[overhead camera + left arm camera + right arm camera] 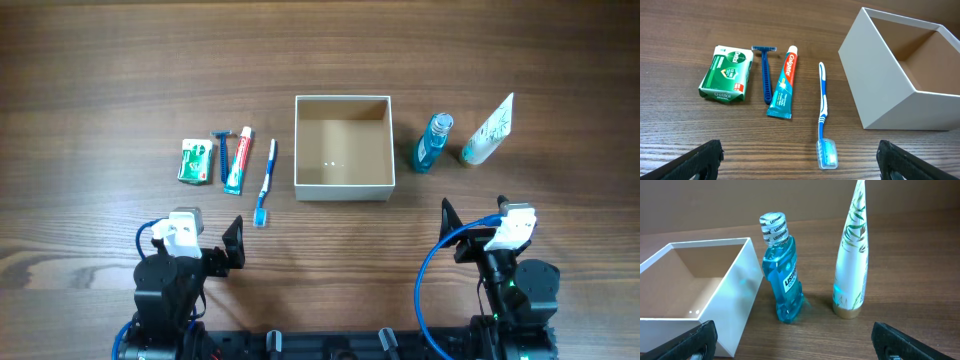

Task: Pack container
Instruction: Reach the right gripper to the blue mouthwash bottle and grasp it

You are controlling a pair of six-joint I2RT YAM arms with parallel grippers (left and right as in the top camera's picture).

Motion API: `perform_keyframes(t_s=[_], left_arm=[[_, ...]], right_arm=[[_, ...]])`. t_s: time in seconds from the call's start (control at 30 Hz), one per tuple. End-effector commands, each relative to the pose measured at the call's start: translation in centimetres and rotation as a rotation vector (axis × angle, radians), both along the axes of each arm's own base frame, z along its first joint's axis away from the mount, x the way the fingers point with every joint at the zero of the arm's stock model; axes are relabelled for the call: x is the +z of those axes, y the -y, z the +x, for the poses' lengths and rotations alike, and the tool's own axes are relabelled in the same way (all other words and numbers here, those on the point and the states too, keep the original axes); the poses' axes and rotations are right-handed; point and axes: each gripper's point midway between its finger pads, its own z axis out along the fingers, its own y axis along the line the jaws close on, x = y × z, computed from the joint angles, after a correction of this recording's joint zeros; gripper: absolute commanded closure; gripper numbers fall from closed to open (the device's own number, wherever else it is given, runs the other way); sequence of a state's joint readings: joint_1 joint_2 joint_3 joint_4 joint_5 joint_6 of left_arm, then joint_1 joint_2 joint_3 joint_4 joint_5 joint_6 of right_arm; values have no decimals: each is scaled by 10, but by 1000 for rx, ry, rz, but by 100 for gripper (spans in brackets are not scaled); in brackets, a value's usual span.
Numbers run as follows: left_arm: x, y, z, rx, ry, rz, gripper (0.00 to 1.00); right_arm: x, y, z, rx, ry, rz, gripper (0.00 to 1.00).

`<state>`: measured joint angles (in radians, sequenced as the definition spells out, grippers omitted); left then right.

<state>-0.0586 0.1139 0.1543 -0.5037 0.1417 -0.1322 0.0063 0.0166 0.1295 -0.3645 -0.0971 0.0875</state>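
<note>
Grippers: your left gripper [799, 162] and right gripper [795, 342] both have their fingers spread wide and hold nothing. They sit at the near edge of the table, one on each side.
Toothbrush [823, 110]: this is the item nearest your left gripper. It lies flat just ahead of the gripper and a little right of its midline, with the capped head toward you.
Long axis: the handle runs near to far with only a slight lean. The left gripper's opening spans left to right, so it already crosses the handle, and I judge that little wrist turn is needed.
Toothpaste [782, 82]: it lies flat just left of the toothbrush and roughly parallel to it, cap at the far end.
Razor [765, 75]: it lies just left of the toothpaste, with its head at the far end.
Soap box [726, 74]: it is the leftmost of the row and lies flat.
Container [343, 190]: it sits mid-table between the two groups, open at the top with nothing inside. It lies far and right of your left gripper, far and left of your right one.
Mouthwash bottle [782, 275]: it stands upright just right of the container, ahead of the right gripper.
Lotion tube [852, 260]: it stands on its cap to the right of the bottle, apart from it.
Nearer arm: the left arm is nearer the four flat items, and the right arm is nearer the two standing ones.
Progress: as I read it, nothing is packed yet.
</note>
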Motion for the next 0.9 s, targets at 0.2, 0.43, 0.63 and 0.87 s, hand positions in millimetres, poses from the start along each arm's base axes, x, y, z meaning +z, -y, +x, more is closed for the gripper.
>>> perform_keyframes(t_s=[0.2, 0.43, 0.63, 0.87], left_arm=[[-4, 3, -1, -26, -2, 6, 0], [-4, 3, -1, -26, -3, 6, 0], [-4, 3, -1, -26, -3, 6, 0], [-4, 3, -1, -26, -3, 6, 0]], right_arm=[[2, -3, 0, 15, 15, -4, 0], [8, -9, 0, 35, 32, 65, 0], [61, -38, -7, 171, 102, 319, 0], [170, -40, 27, 150, -135, 296, 0]])
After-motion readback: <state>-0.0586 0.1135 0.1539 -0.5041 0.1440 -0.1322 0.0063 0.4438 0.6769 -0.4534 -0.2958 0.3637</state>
